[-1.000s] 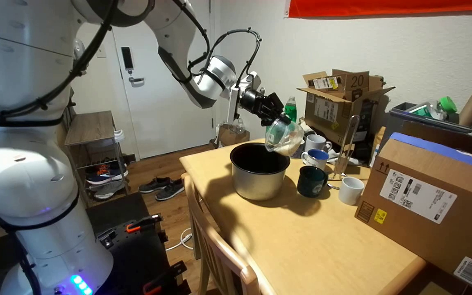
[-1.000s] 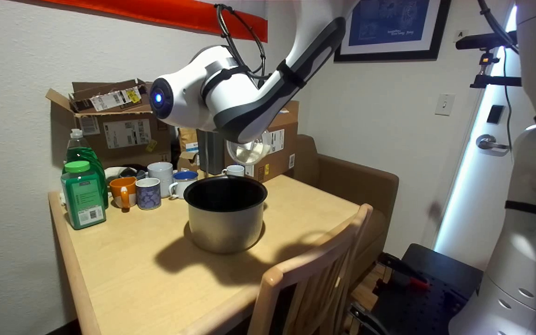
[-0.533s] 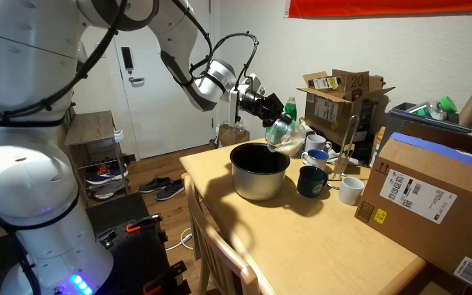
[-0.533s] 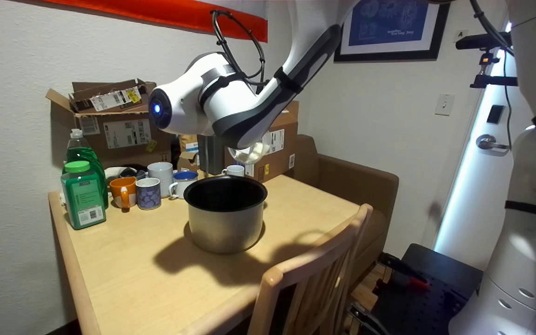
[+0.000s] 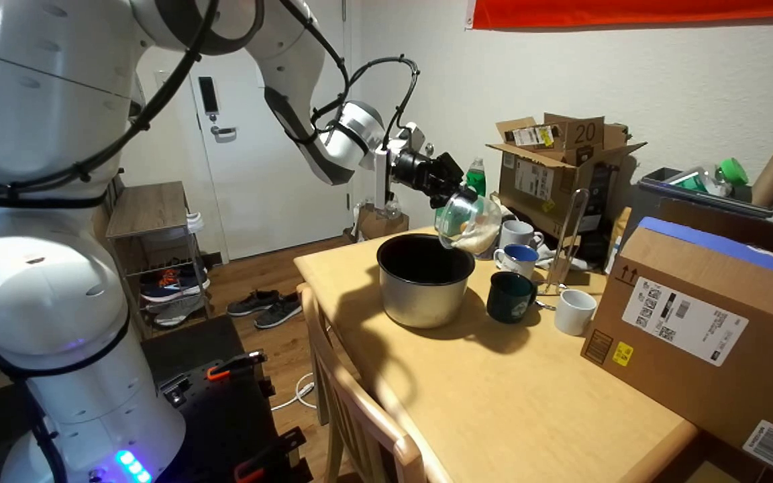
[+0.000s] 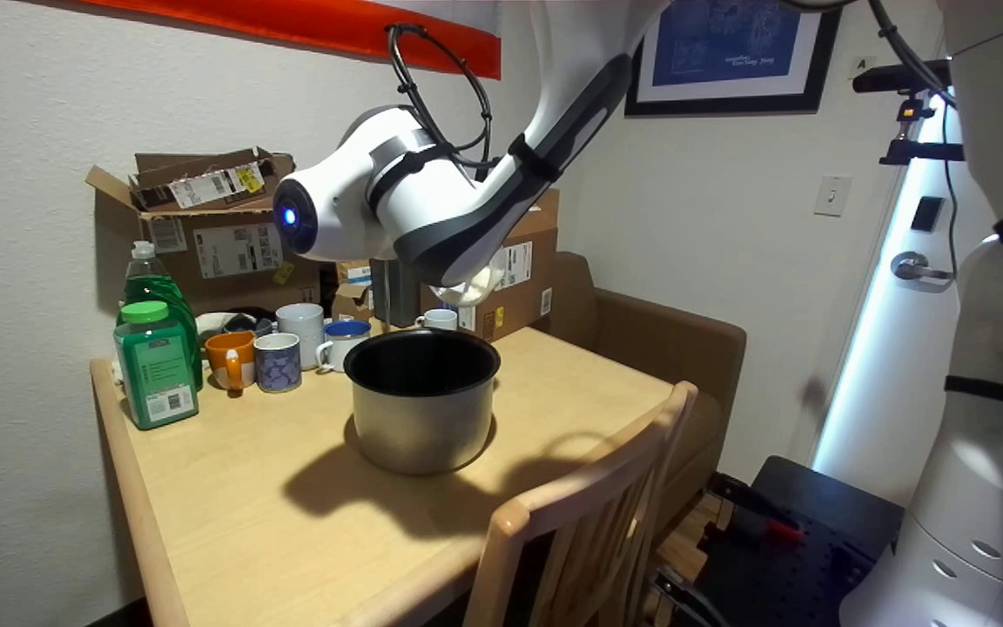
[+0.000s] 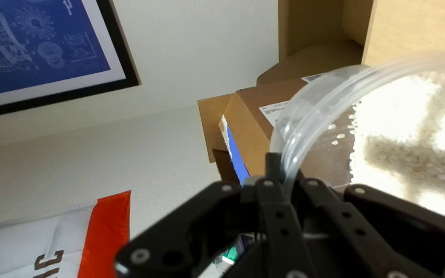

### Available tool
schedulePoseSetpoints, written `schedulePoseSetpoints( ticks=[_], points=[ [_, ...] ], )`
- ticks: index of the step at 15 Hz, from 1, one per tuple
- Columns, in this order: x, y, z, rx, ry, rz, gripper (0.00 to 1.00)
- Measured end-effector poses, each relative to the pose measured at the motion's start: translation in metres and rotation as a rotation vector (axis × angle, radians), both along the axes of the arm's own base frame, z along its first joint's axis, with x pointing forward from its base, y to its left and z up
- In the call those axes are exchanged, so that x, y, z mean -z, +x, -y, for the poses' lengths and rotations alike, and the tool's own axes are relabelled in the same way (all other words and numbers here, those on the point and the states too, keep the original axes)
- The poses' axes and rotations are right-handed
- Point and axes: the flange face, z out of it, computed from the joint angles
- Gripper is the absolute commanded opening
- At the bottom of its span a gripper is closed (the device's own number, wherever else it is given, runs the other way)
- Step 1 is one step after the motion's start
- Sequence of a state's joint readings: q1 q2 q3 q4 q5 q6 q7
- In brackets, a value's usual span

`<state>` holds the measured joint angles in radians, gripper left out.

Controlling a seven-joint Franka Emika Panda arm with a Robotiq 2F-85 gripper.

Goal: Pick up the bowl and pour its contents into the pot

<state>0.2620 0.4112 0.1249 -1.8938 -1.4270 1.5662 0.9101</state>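
Note:
The bowl (image 5: 471, 225) is clear and round and holds white rice-like grains (image 7: 396, 146). My gripper (image 5: 459, 190) is shut on its rim, as the wrist view shows (image 7: 286, 181). The bowl is held in the air and tilted, with the grains gathered on its low side. The pot (image 5: 423, 302) is silver-grey with a dark inside and stands upright on the table; it also shows in an exterior view (image 6: 423, 431). The bowl is close to the pot's rim, above and beside it; I cannot tell whether it overlaps the opening. The arm hides much of the bowl in an exterior view (image 6: 475, 287).
A dark cup (image 5: 510, 297), a blue-lined mug (image 5: 517, 260) and a white cup (image 5: 574, 311) stand near the pot. A green bottle (image 6: 157, 366) and an orange mug (image 6: 232, 359) stand farther along. A large cardboard box (image 5: 695, 335) and a chair (image 6: 589, 496) border the table.
The arm has sunk slightly. The bowl has stayed close to the pot's rim and is more hidden behind the arm in an exterior view. The pot has not moved.

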Motion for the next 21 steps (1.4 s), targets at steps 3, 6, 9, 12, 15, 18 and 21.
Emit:
schedulePoseSetpoints(
  ticks=[3, 6, 9, 12, 15, 18, 21],
  points=[
    [0.001, 0.0, -0.001, 0.001, -0.018, 0.002, 0.03],
    [0.002, 0.001, -0.003, -0.002, -0.03, 0.003, 0.03],
    [0.004, 0.003, -0.004, -0.004, -0.037, 0.003, 0.03],
    [0.006, 0.004, -0.004, -0.005, -0.047, 0.002, 0.03],
    [0.008, 0.004, -0.004, -0.008, -0.06, 0.002, 0.03],
    [0.01, 0.004, -0.005, -0.005, -0.067, 0.0, 0.03],
    [0.013, 0.003, -0.008, -0.007, -0.07, -0.004, 0.03]
  ],
)
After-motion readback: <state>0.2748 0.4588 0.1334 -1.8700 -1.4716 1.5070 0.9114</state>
